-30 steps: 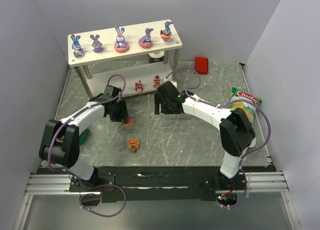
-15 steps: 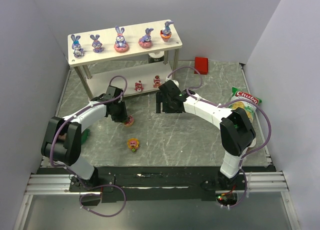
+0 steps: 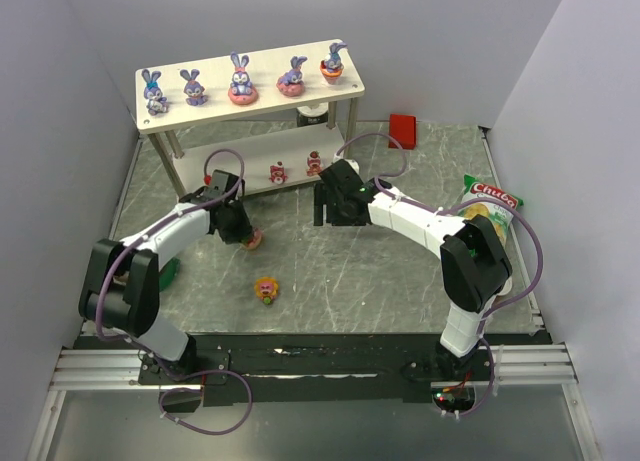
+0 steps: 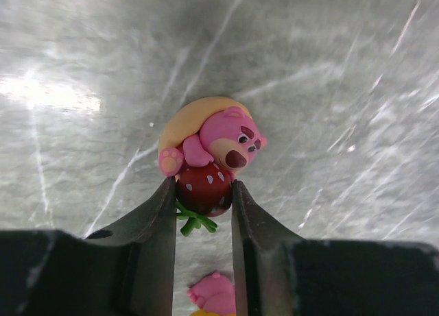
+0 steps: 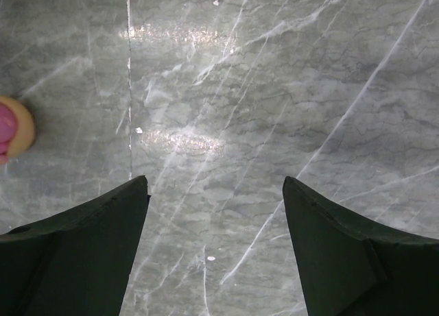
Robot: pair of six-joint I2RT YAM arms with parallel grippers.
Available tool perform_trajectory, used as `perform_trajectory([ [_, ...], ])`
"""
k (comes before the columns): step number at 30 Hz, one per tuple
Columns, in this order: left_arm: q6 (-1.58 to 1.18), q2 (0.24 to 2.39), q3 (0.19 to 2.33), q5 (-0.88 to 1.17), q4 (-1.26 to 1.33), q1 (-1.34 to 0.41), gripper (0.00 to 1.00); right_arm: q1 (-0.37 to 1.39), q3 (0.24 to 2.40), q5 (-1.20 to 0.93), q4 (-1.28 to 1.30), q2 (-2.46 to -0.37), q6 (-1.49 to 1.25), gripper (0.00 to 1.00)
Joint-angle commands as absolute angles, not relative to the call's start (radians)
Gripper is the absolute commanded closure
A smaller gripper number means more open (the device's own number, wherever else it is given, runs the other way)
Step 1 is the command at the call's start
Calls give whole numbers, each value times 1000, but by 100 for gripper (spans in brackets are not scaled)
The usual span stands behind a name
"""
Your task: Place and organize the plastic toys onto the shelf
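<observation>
From above, I am watching the left gripper (image 3: 245,235) reaching down to the table (image 3: 400,271) in front of the shelf (image 3: 160,121), closing on a pink bear toy (image 3: 255,242). Five bunnies (image 3: 241,81) are standing in a row on the top board, and two red bears (image 3: 278,171) are sitting on the lower one, so I judge this bear is meant to join them there. Another small toy (image 3: 266,289) is lying nearer the arm bases, waiting its turn. The right gripper (image 3: 335,207) is hovering just beside the shelf's front edge.

The left wrist view is showing both fingers (image 4: 162,223) pinching the bear's red strawberry base, narrow and snug, probably because that is the firmest part to hold. I cannot tell whether it is off the table.

The right wrist view is showing wide-open jaws holding nothing over bare marble, with a peach-and-pink sliver (image 5: 12,132) at the left edge.
</observation>
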State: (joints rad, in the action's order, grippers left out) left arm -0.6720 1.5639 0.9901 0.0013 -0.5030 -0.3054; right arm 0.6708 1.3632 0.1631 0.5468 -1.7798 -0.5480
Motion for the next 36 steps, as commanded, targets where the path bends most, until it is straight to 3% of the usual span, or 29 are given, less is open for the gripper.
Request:
perform_trajectory([
  [1,-779,1463,1065,-81,-486,-304,99,660,1362,166,543,-1729,-538,14],
  [28,-1124,1637,1321,-276,-437,-290,99,644,1301,170,557,-1667,-522,16],
  [36,-1166,1698,1353,-275,-437,-290,94,641,1275,173,563,-1643,-526,16],
])
